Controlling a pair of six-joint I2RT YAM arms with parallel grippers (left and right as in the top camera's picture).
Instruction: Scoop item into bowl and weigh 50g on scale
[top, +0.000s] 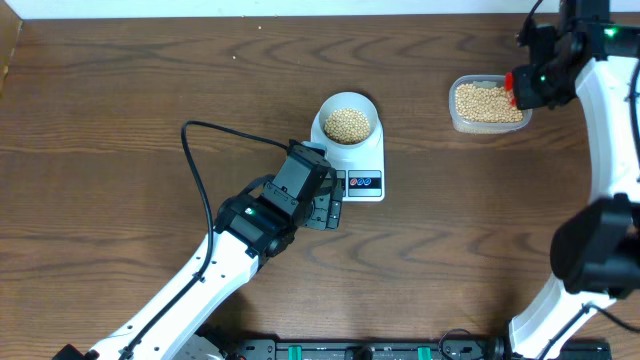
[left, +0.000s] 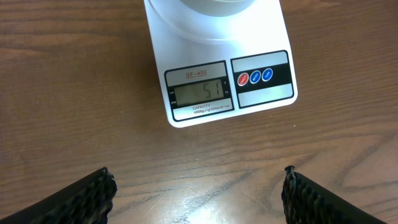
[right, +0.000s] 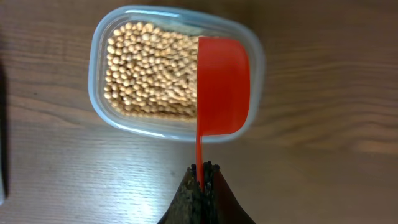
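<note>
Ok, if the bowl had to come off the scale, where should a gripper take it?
Probably the bowl rim, pinched from above at its left edge, one finger inside and one outside. The rim is open and bare there, the beans heap in the middle, and that side lies away from the scale display.

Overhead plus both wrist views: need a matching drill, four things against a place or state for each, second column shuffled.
Things
1. bowl
2. scoop
3. left gripper
4. display

Places or states
A. reads 51
B. on the scale, holding beans
C. handle clamped in the right gripper, cup over the container
D. open, over bare table beside the scale

Pairs: 1-B, 2-C, 3-D, 4-A
</note>
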